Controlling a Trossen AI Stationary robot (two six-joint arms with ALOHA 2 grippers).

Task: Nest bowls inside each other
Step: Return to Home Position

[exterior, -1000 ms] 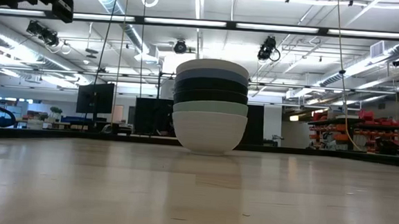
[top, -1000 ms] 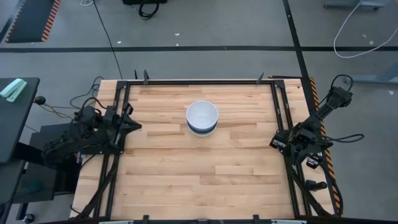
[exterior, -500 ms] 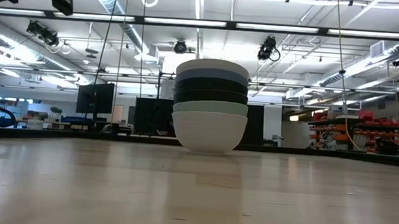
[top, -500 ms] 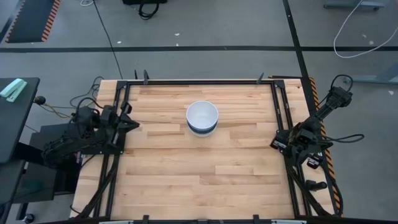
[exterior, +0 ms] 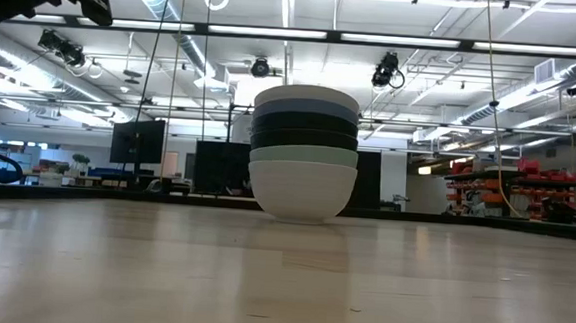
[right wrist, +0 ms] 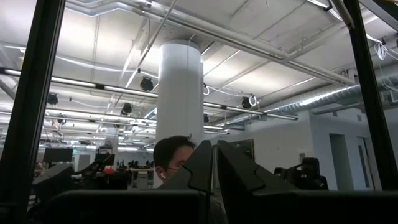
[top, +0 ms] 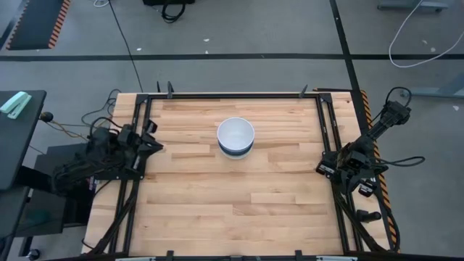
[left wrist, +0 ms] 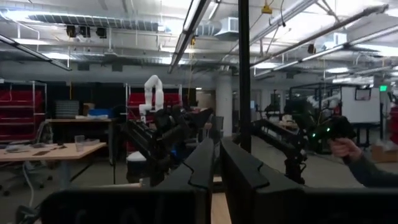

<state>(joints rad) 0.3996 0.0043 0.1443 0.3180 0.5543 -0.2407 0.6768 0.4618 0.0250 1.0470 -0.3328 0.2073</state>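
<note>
Out in the middle of the wooden table (top: 217, 217), a bit toward the far edge, all six bowls (top: 235, 138) sit nested in one tidy upright stack. From straight above you mostly get the top white bowl (top: 235, 134), with a sliver of the blue bowl (top: 235, 153) peeking out under its near rim. The table-level camera gives the full order, bottom up: bottom white bowl (exterior: 301, 192) on the wood, then the mint green bowl (exterior: 303, 154), lower black bowl (exterior: 304, 138), upper black bowl (exterior: 306, 121), blue, and white on top. Only the rims of the upper five show.

Left gripper (top: 154, 145) is parked at the table's left edge, well apart from the stack, pointing in toward it. Its wrist camera shows the two fingers (left wrist: 202, 168) closed up against each other with nothing between them. Right gripper (top: 323, 166) is tucked at the right edge, also well clear, and its fingers (right wrist: 200, 165) are together and empty too.

Beyond the table, a person's head (right wrist: 174, 155) shows past the right fingers, and a hand (left wrist: 344, 148) shows out in the room on the left wrist camera.
</note>
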